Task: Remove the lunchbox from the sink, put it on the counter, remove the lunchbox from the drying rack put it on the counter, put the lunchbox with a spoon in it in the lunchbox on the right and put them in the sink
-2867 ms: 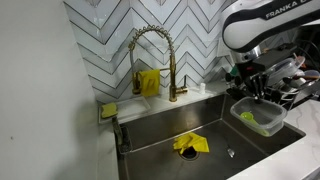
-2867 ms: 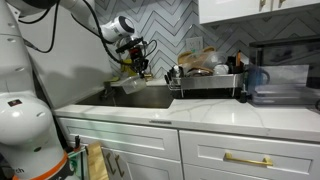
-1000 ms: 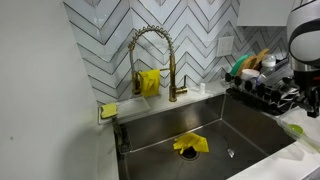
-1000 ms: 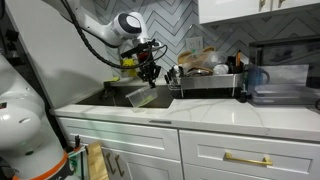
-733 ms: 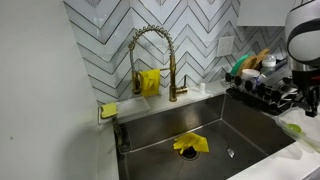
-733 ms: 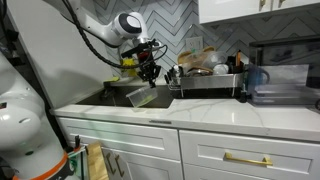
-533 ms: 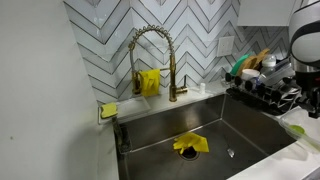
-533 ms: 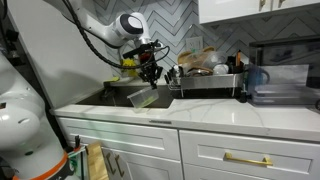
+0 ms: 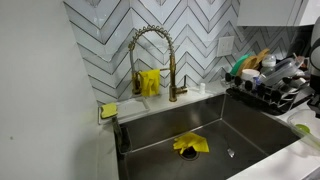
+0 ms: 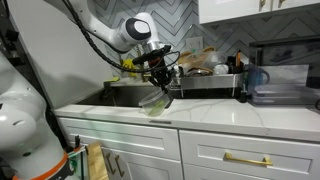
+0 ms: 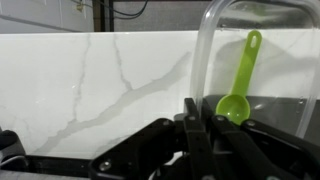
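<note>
The lunchbox (image 10: 152,100), a clear thin-walled plastic tub with rounded corners and a bright green spoon (image 11: 240,85) inside, is held tilted just above the bench (image 10: 225,115), by the sink (image 9: 165,118) edge nearest the drying rack (image 10: 205,80). Its wall is pinched in the narrowly closed hand (image 10: 160,86). The set-down appears to be in hand. A level lowering onto the smooth, grey-veined white surface is called for, then release.

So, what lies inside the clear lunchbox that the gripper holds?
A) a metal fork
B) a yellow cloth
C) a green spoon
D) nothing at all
C: the wrist view shows a green spoon lying inside the lunchbox, with the gripper shut on the box's wall.
</note>
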You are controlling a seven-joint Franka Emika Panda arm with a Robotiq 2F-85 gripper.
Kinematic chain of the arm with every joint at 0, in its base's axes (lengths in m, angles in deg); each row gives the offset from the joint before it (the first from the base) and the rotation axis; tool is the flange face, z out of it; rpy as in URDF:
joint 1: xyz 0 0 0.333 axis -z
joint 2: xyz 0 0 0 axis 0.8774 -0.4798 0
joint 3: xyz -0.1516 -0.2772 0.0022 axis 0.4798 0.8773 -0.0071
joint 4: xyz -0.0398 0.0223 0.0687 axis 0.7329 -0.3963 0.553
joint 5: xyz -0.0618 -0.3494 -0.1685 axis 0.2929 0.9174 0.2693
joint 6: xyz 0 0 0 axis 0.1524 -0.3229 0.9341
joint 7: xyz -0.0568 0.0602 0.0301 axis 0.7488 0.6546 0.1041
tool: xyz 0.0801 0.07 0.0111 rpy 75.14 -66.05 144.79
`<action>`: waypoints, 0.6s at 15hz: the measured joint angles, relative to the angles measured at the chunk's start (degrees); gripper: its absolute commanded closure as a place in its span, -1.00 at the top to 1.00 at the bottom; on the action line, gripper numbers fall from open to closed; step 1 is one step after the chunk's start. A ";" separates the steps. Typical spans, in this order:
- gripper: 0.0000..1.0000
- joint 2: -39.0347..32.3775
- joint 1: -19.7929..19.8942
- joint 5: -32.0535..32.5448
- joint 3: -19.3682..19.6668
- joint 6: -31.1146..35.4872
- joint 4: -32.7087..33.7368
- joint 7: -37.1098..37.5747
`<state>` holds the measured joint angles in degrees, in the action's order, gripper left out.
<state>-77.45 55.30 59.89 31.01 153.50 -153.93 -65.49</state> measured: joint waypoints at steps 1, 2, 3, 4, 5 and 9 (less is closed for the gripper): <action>-0.96 -0.03 0.32 -0.01 0.49 1.59 -0.65 -0.50; -0.96 -0.08 0.67 -0.01 0.94 2.91 -1.28 -0.80; -0.96 -0.08 1.03 -0.01 1.31 4.01 -1.84 -1.07; -0.96 -0.08 1.38 -0.01 1.66 4.99 -2.29 -1.37; -0.96 -0.07 1.69 -0.01 1.97 5.70 -2.57 -1.57; -0.07 -0.08 2.64 -0.03 2.58 7.20 -3.01 -1.70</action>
<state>-77.53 57.95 59.86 33.59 160.70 -156.94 -67.18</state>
